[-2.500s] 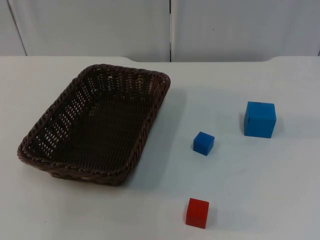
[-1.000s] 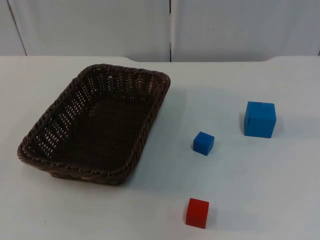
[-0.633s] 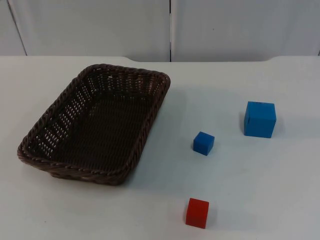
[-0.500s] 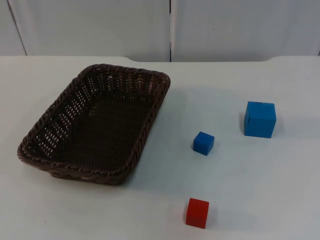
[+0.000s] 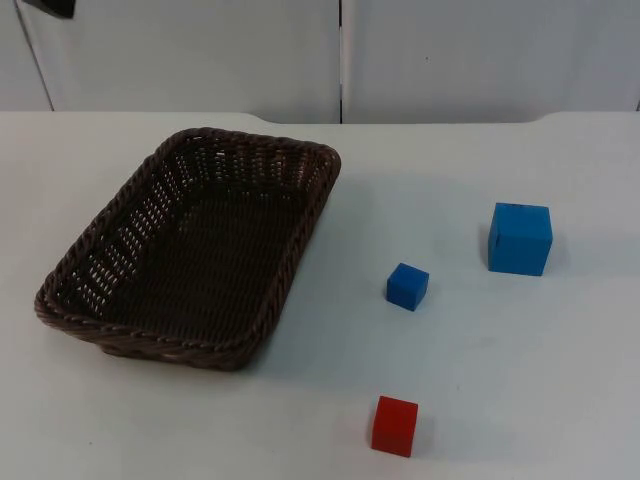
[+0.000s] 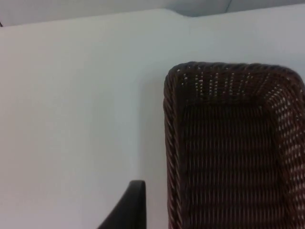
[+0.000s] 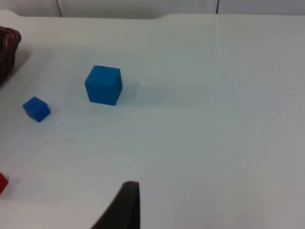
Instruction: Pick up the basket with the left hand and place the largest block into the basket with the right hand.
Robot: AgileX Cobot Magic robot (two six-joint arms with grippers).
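A dark brown woven basket (image 5: 70,290) lies on the left half of the white table, nothing in it. The largest block, a blue cube (image 5: 520,238), stands at the right. My left gripper (image 6: 129,210) hangs over bare table beside the basket's rim (image 6: 172,143), apart from it. A black part of the left arm (image 5: 45,6) shows at the upper left of the top view. My right gripper (image 7: 125,206) hangs over bare table, well back from the large blue cube (image 7: 103,85). Neither gripper holds anything that I can see.
A small blue cube (image 5: 408,287) sits between the basket and the large cube, and a small red cube (image 5: 395,426) stands near the front edge. The small blue cube (image 7: 36,109) also shows in the right wrist view. The grey partition wall (image 5: 200,50) closes the table's far side.
A black part of the left arm has come into the top view's upper left corner. The basket and the three blocks have not moved.
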